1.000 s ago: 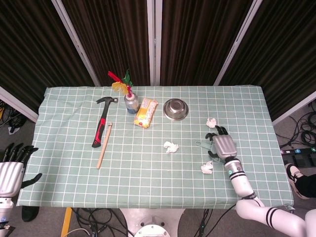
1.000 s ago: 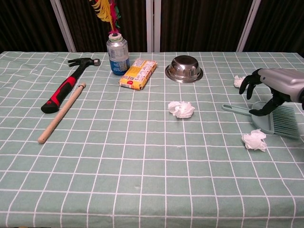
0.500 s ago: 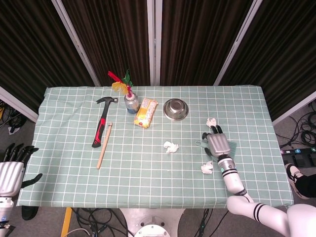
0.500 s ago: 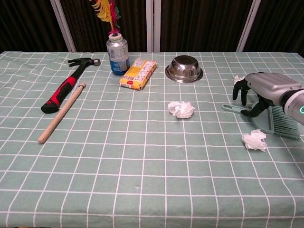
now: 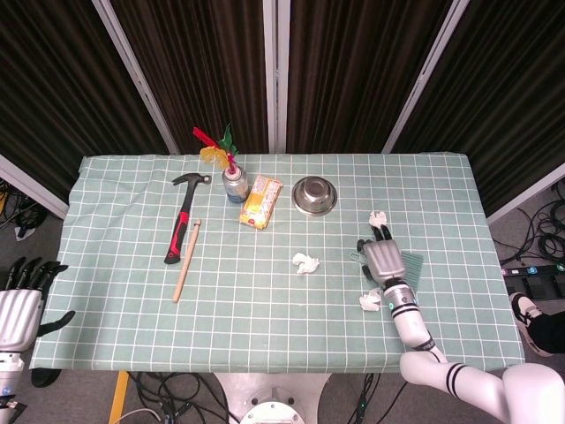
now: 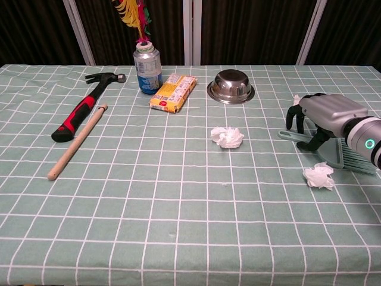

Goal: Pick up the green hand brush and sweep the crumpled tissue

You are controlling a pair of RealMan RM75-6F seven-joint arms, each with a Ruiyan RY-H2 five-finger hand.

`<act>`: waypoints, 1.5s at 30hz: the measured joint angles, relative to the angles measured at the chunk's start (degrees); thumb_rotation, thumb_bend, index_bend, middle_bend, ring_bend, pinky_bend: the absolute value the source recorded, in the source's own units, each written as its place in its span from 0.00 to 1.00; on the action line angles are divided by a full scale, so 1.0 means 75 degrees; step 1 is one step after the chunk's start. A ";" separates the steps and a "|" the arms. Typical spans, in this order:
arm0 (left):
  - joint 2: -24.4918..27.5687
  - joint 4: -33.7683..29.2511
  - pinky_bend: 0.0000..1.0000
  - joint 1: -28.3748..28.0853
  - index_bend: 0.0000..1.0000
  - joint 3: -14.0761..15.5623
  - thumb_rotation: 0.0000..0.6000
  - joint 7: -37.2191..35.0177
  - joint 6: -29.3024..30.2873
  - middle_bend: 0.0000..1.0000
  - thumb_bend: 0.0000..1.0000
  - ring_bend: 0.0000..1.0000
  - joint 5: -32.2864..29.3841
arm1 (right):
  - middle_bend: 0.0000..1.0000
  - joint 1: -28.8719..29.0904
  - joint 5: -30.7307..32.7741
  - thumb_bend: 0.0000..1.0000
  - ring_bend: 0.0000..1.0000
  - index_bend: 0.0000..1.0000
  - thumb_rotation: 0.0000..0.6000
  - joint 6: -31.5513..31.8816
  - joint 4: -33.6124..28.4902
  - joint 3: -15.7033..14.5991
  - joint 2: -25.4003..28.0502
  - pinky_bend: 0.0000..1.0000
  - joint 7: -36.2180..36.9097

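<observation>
The green hand brush [image 6: 347,156] lies flat at the right of the table, its thin handle [image 6: 292,136] pointing left; it also shows as the brush [image 5: 412,263] in the head view. My right hand [image 6: 321,115] [image 5: 380,259] hovers over the handle end, fingers curved downward and apart, the thumb close beside the handle, with no grip visible. Three crumpled tissues lie about: one tissue [image 6: 228,137] at mid-table, one [image 6: 319,176] just in front of the brush, and one [image 6: 297,100] behind the hand. My left hand [image 5: 19,305] hangs off the table's left edge, holding nothing.
At the back stand a steel bowl [image 6: 230,85], a yellow packet [image 6: 173,92] and a can [image 6: 147,70] with feathers. A hammer [image 6: 84,108] and a wooden stick [image 6: 78,141] lie at the left.
My right hand has slid left along the brush, from over the bristle block to over the handle, and has sunk a little lower. The brush and the tissues have stayed put.
</observation>
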 measured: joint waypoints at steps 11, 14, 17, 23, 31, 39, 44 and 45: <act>-0.0031 0.0108 0.06 0.0023 0.21 0.0004 1.00 -0.0129 -0.0024 0.18 0.13 0.10 -0.0040 | 0.60 0.0028 -0.0257 0.36 0.21 0.63 1.00 0.0108 0.0251 -0.0093 -0.0160 0.08 0.0020; -0.0022 0.0093 0.06 0.0036 0.21 0.0006 1.00 -0.0126 -0.0004 0.18 0.13 0.10 -0.0035 | 0.61 0.0019 -0.0543 0.37 0.22 0.64 1.00 0.0219 0.0103 -0.0108 0.0027 0.09 0.0289; -0.0014 0.0075 0.06 0.0051 0.21 0.0006 1.00 -0.0099 0.0009 0.18 0.13 0.10 -0.0044 | 0.60 0.0013 -0.0849 0.38 0.22 0.64 1.00 0.0329 -0.0225 -0.0109 0.0462 0.10 0.0590; 0.0014 -0.0051 0.06 0.0047 0.21 -0.0002 1.00 0.0044 0.0016 0.18 0.13 0.10 -0.0037 | 0.60 0.0170 -0.1572 0.38 0.22 0.64 1.00 0.0234 -0.0832 -0.0053 0.1709 0.14 0.1671; 0.0138 -0.0445 0.06 0.0075 0.21 -0.0016 1.00 0.0423 0.0128 0.18 0.13 0.10 0.0002 | 0.60 0.0921 -0.2547 0.44 0.22 0.65 1.00 -0.0659 0.0144 -0.0122 0.1940 0.14 0.4302; 0.0359 -0.0985 0.06 0.0140 0.21 -0.0015 1.00 0.0911 0.0178 0.18 0.13 0.10 -0.0073 | 0.60 0.1746 -0.3845 0.47 0.22 0.65 1.00 -0.0781 0.3302 -0.0674 0.0913 0.14 0.7501; 0.0425 -0.1201 0.06 0.0140 0.21 -0.0028 1.00 0.1103 0.0162 0.18 0.13 0.10 -0.0108 | 0.61 0.2176 -0.4417 0.52 0.24 0.65 1.00 -0.0828 0.5063 -0.1165 -0.0066 0.16 0.9077; 0.0444 -0.1248 0.06 0.0138 0.21 -0.0034 1.00 0.1148 0.0155 0.18 0.13 0.10 -0.0125 | 0.61 0.2231 -0.4480 0.52 0.24 0.65 1.00 -0.0838 0.5285 -0.1239 -0.0229 0.16 0.9320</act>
